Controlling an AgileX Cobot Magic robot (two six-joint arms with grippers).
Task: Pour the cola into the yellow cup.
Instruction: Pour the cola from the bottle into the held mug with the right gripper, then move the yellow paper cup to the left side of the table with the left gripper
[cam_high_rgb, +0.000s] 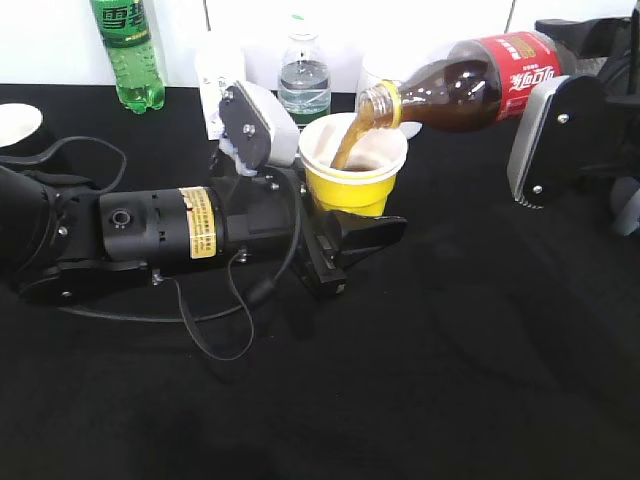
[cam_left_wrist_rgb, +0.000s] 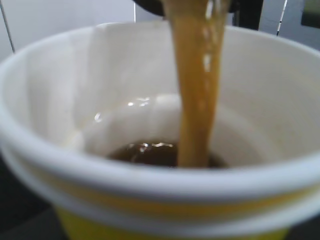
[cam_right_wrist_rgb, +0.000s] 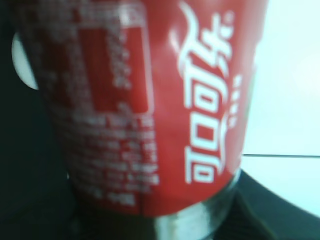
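Note:
The cola bottle (cam_high_rgb: 470, 85) is tipped with its mouth over the yellow cup (cam_high_rgb: 352, 188), and a brown stream falls into the cup. My right gripper (cam_high_rgb: 545, 95) is shut on the cola bottle at its red label (cam_right_wrist_rgb: 150, 100). My left gripper (cam_high_rgb: 335, 225) is shut on the yellow cup and holds it upright above the black table. In the left wrist view the cup's white rim (cam_left_wrist_rgb: 150, 175) fills the frame, with dark cola pooled at the bottom and the stream (cam_left_wrist_rgb: 197, 85) entering it.
A green soda bottle (cam_high_rgb: 128, 50) stands at the back left. A clear water bottle with a green label (cam_high_rgb: 304, 75) stands behind the cup. A white mug (cam_high_rgb: 18, 125) sits to the right of the water bottle. A black cable (cam_high_rgb: 215, 320) loops from my left arm.

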